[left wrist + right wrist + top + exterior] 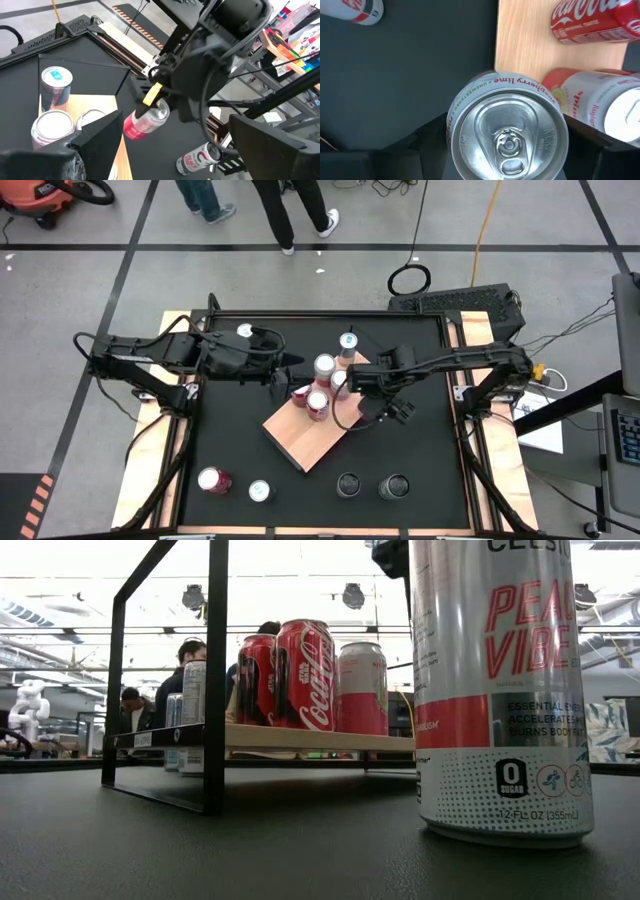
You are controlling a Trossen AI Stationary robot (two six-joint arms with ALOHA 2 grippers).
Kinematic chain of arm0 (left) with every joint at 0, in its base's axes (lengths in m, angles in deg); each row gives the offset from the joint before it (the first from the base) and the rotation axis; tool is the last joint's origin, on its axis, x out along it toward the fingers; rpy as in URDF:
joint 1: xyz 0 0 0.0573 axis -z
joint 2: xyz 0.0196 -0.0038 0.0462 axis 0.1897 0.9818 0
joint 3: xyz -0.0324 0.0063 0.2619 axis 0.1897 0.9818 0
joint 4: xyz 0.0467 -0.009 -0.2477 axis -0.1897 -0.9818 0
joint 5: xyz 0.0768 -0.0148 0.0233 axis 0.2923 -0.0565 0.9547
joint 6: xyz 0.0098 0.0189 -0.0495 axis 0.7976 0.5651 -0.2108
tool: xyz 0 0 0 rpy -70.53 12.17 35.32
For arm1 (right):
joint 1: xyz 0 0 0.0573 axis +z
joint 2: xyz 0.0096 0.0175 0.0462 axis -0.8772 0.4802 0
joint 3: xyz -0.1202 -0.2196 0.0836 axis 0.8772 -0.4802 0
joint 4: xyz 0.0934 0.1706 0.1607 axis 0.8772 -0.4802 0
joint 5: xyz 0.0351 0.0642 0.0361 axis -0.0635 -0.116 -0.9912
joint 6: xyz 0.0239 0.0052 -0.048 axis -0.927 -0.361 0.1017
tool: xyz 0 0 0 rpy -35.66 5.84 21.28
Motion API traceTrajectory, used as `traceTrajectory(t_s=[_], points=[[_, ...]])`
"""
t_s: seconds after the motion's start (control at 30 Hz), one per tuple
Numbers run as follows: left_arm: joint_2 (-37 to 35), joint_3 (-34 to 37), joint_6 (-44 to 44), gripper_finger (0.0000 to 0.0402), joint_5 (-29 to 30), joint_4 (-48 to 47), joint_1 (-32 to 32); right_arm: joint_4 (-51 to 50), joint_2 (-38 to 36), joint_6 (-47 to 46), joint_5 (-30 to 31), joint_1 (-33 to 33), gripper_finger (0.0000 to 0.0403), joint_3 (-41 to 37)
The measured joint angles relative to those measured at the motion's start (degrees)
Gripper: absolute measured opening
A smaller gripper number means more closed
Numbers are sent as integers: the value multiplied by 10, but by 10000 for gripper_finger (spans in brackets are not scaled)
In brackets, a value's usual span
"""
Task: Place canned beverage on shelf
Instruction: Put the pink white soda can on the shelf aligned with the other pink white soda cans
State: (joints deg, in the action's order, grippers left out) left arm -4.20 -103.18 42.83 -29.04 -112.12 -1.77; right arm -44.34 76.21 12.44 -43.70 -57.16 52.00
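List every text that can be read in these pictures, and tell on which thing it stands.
"PEACH VIBE", "0 SUGAR", "12 FL OZ (355mL)": tall silver can nearest the low camera.
"Coca-Cola": red can on the shelf.
"raspberry lime": rim of the can between the right gripper's fingers.
Pink can beside it: print too blurred.

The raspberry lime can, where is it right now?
In the high view the raspberry lime can sits in the right gripper at the shelf's right edge, beside a pink can on the board.
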Motion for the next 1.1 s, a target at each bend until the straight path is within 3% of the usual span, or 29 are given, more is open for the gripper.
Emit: traceTrajectory(t_s=[0.17,1.1], points=[[0,0,0,364,1,0,0,6,22,9,25,-5,272,0],[0,0,1,364,1,-5,0,64,48,-6,8,-23,272,0]])
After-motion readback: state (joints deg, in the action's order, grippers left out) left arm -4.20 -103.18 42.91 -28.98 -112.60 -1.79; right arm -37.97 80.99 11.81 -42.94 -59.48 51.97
